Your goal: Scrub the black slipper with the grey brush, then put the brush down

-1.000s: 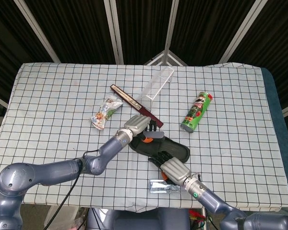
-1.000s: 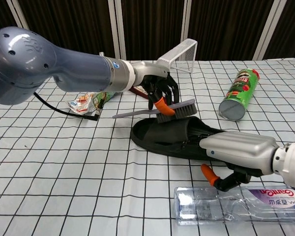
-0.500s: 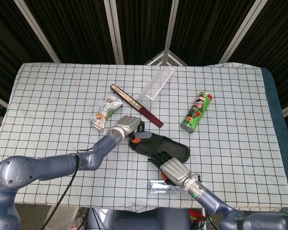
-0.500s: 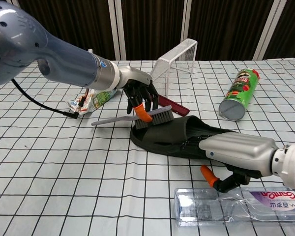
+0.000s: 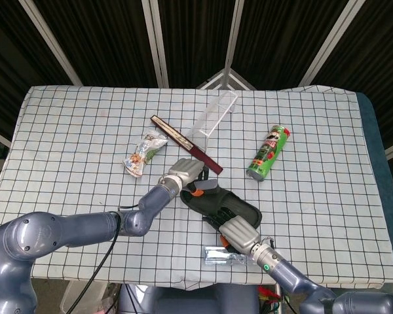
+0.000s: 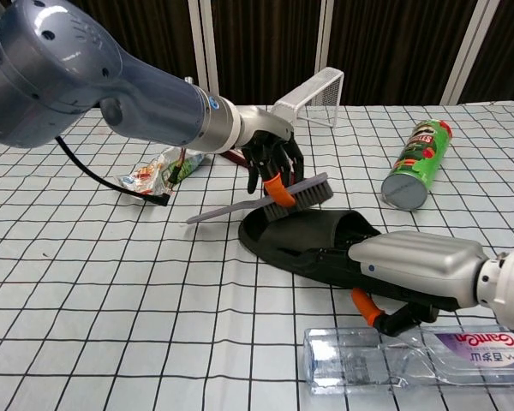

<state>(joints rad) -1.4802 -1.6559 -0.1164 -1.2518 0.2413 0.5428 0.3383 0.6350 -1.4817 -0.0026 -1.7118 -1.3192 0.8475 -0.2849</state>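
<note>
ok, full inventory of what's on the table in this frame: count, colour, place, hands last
slipper: 1, black, table centre
brush: 1, grey, over the slipper's toe end
chips can: 1, green, lying right of centre
snack packet: 1, multicoloured, left of centre
flat bar: 1, dark red, lying diagonally behind the slipper
wire basket: 1, white, tipped over at the back
plastic bottle: 1, clear, lying at the near edge
tablecloth: 1, white with black grid, covering the table
left hand: grips the brush
right hand: rests on the slipper's near end

A table (image 5: 85,124) draped in white, black-gridded cloth fills the scene. Behind it hang dark ribbed panels (image 5: 98,39) between pale frame bars (image 5: 154,39).
</note>
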